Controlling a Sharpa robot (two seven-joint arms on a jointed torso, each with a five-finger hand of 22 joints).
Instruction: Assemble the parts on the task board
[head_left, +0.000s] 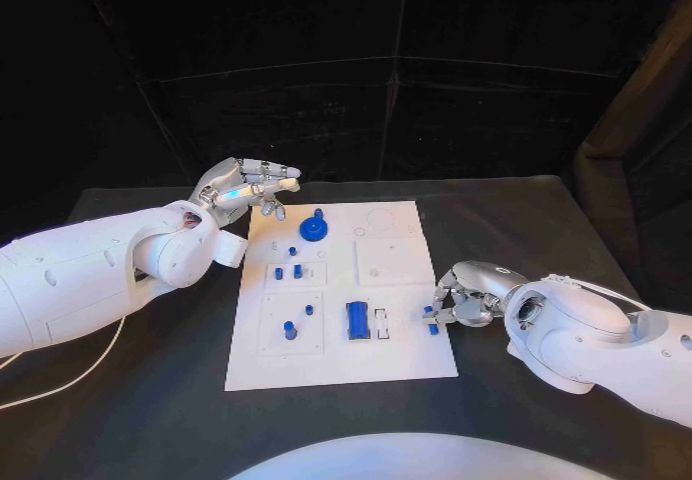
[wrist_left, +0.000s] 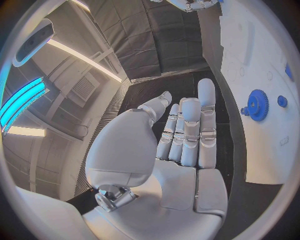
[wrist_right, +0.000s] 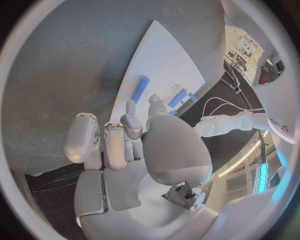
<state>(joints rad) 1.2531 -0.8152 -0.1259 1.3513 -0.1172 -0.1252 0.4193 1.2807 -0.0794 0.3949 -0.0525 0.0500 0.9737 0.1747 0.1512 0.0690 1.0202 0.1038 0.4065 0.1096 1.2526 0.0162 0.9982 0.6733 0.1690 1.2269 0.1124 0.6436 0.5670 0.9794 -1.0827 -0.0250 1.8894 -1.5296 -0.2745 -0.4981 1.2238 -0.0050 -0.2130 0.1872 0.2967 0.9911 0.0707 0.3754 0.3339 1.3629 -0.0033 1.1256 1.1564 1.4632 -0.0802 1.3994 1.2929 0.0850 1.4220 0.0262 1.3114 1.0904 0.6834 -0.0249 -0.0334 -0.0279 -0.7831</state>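
The white task board (head_left: 389, 350) lies in the middle of the table. A blue gear (head_left: 316, 229) stands near its far left, and a blue block (head_left: 356, 319) sits beside a slot nearer me. Small blue pegs (head_left: 289, 271) stand on the left half. My left hand (head_left: 248, 185) hangs above the board's far left corner with its fingers stretched out and nothing in them. In the left wrist view the gear (wrist_left: 257, 105) lies just past those fingers (wrist_left: 190, 130). My right hand (head_left: 464, 295) is curled at the board's right edge, beside a blue bar (head_left: 431, 319) (wrist_right: 140, 89). A speck of blue shows at its thumb tip.
The black table (head_left: 548, 220) stretches around the board, with bare cloth to the right and at the front left. A white cable (head_left: 58, 385) trails across the table under my left arm. Dark curtains close off the back.
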